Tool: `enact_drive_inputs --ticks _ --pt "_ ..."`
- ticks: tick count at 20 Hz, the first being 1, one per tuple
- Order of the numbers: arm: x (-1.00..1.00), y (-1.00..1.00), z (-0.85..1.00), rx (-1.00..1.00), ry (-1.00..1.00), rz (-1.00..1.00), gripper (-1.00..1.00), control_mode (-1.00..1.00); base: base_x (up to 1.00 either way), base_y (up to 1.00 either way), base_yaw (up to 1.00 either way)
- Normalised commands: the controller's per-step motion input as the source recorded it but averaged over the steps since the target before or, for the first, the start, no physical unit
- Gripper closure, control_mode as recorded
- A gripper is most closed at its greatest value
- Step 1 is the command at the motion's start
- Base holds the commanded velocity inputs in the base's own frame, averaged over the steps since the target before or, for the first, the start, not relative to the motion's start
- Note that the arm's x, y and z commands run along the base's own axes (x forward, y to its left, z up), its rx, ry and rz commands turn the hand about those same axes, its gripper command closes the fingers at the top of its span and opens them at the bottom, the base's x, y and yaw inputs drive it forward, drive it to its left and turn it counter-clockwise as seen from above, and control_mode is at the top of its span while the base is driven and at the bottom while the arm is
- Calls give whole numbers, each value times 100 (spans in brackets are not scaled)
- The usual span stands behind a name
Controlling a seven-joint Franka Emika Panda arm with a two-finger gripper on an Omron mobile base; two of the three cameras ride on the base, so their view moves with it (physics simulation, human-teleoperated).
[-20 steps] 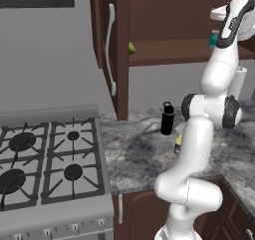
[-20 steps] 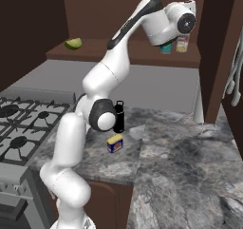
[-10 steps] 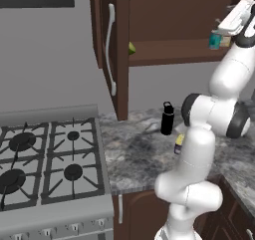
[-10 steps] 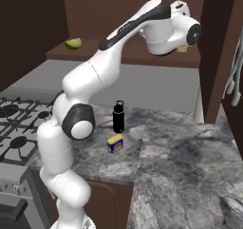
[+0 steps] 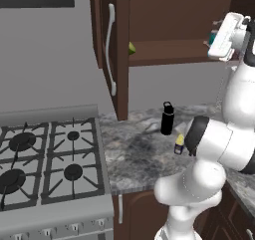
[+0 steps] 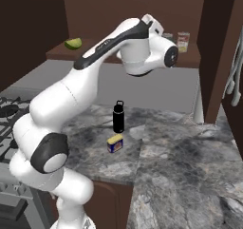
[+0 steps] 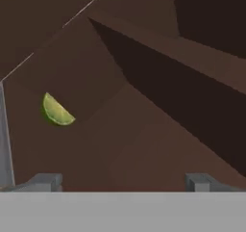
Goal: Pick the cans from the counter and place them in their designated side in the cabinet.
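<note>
- The gripper is hanging wide and empty at the cabinet shelf, facing a lime wedge.
- The teal can is sitting on that shelf's right side, apparently delivered.
- The dark blue yellow-topped can is standing on the counter beside the black bottle, awaiting pickup.

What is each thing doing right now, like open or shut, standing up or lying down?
Cabinet door: open.
Hand: open, holding nothing.
Black bottle: standing upright on the counter, cap on.
Blue can with yellow top: on the counter beside the bottle.
Teal can: on the cabinet shelf.
Lime wedge: lying on the shelf.
</note>
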Motion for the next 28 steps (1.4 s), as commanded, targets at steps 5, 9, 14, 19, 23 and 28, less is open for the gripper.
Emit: enact_drive_inputs --ticks 5,9,14,19,23,28 --pt "-73 68 -16 -26 -2 9 -100 -100 0 0 0" --pt "-70 66 -12 -25 1 10 -100 -100 0 0 0" --pt "-39 32 -35 -19 15 9 -100 -100 0 0 0" --pt "-63 32 -55 -3 19 -2 -100 -100 0 0 0" --pt "-55 35 -40 0 17 -8 -100 -100 0 0 0" --pt "-29 20 -13 0 17 -24 -100 -100 0 0 0"
